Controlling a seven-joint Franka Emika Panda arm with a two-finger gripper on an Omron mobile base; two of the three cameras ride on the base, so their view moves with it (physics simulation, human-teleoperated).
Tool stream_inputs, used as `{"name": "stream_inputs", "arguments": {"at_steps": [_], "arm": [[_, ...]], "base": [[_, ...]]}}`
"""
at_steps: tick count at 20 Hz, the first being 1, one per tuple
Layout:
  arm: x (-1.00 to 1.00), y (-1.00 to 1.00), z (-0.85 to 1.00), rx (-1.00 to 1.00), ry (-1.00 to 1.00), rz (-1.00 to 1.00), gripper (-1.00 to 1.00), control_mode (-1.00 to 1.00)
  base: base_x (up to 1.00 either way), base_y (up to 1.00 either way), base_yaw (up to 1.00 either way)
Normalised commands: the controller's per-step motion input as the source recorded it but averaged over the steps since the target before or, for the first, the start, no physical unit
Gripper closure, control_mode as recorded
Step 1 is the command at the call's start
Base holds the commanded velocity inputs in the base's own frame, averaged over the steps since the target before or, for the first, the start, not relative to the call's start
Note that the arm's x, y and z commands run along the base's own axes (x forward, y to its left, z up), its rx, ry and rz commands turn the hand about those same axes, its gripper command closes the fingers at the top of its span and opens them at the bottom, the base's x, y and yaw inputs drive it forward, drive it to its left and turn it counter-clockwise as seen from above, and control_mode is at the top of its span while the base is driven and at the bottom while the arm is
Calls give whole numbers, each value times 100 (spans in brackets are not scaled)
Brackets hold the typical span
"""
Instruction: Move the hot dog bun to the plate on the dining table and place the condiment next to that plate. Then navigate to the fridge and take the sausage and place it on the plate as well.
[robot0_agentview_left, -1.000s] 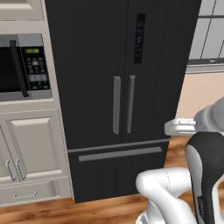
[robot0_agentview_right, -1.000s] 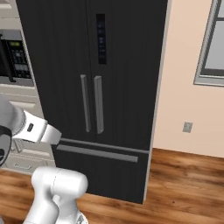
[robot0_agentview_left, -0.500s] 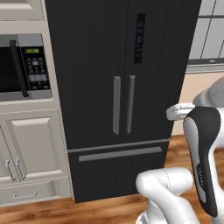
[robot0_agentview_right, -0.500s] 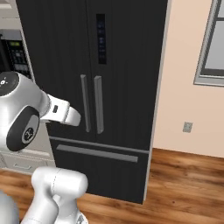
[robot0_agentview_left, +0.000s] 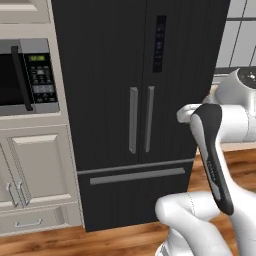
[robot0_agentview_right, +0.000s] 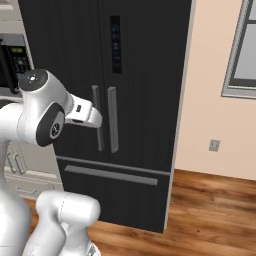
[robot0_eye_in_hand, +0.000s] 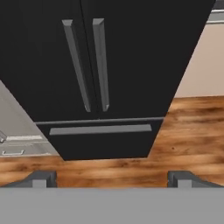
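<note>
The tall black fridge (robot0_agentview_left: 110, 75) stands straight ahead with both upper doors shut. It also fills the left of the right base view as fridge (robot0_agentview_right: 145, 65) and the top of the hand view as fridge (robot0_eye_in_hand: 140, 61). Two long grey vertical handles (robot0_eye_in_hand: 100, 63) meet at its middle, above a freezer drawer bar (robot0_eye_in_hand: 99, 129). My gripper (robot0_eye_in_hand: 113, 180) is open, fingertips wide apart with nothing between them, pointing at the fridge's lower front from some distance away. The white arm (robot0_agentview_left: 212, 150) is raised before the right door. The sausage, bun, plate, condiment and dining table are out of view.
A built-in microwave (robot0_agentview_left: 27, 75) sits over beige cabinet doors (robot0_agentview_left: 35, 175) left of the fridge. A peach wall (robot0_agentview_right: 215, 100) with an outlet (robot0_agentview_right: 214, 145) and a window (robot0_agentview_right: 245, 50) lies to its right. Wood floor (robot0_eye_in_hand: 188, 131) runs in front.
The arm has swung up and forward, its elbow and forearm rising toward the fridge doors. The fridge and the rest of the scene have not shifted. The jaws stayed open.
</note>
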Motion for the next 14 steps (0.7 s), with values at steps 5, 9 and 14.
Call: {"name": "stream_inputs", "arguments": {"at_steps": [5, 9, 14], "arm": [[75, 16, -27, 0, 0, 0, -100, -100], [66, 14, -28, 0, 0, 0, -100, -100], [68, 12, -31, 0, 0, 0, -100, -100]], "base": [[0, 0, 0], [0, 0, 0], [0, 0, 0]]}}
